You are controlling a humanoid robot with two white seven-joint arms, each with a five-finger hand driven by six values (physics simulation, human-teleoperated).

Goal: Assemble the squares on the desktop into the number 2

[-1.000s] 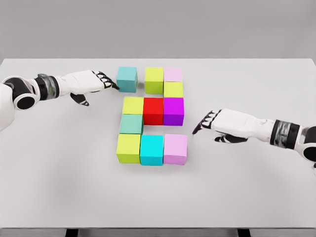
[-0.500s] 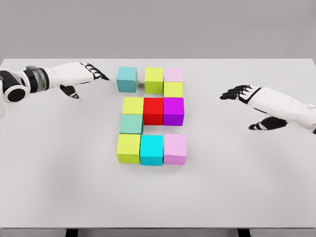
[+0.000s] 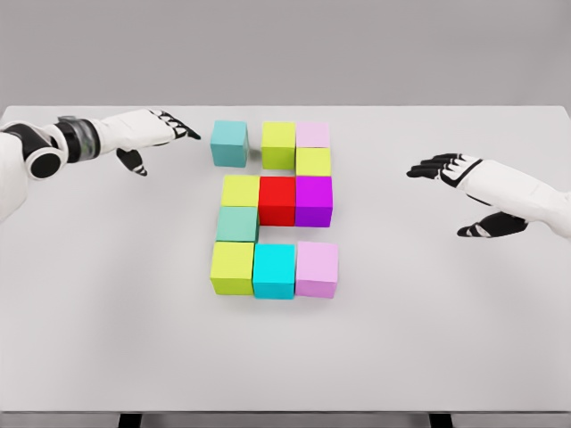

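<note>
White tabletop [image 3: 107,339] filling most of the head view, grey wall behind. Two white arms next: left one in from the left edge, left hand [image 3: 147,134] hovering palm-down near the top-left, fingers stretched out and apart, thumb hanging down, holding nothing, fingertips [image 3: 189,134] pointing at the teal cube [image 3: 229,144] but a small gap short of it. Right hand [image 3: 468,183] out on the right side, well apart from the blocks, fingers spread and loose, thumb dropped low, also gripping nothing. Then the blocks, clustered mid-table in a rough 2. Top row: teal cube sitting a bit apart from the lime cube [image 3: 278,144], clear gap between them, and a pale pink cube [image 3: 313,135] tight against the lime one's right. Just below the pale pink one, a yellow-green cube [image 3: 314,161], touching. Middle row packed together: yellow-green block [image 3: 240,190], red cube [image 3: 277,200], magenta cube [image 3: 314,201]. Under the left end of that row, a green-teal cube [image 3: 237,224], touching. Bottom row side by side, no gaps: lime block [image 3: 233,267], cyan cube [image 3: 274,271], lilac cube [image 3: 317,268]. So pretty much a 2 already, only that top-left teal piece not snug with the rest.
</note>
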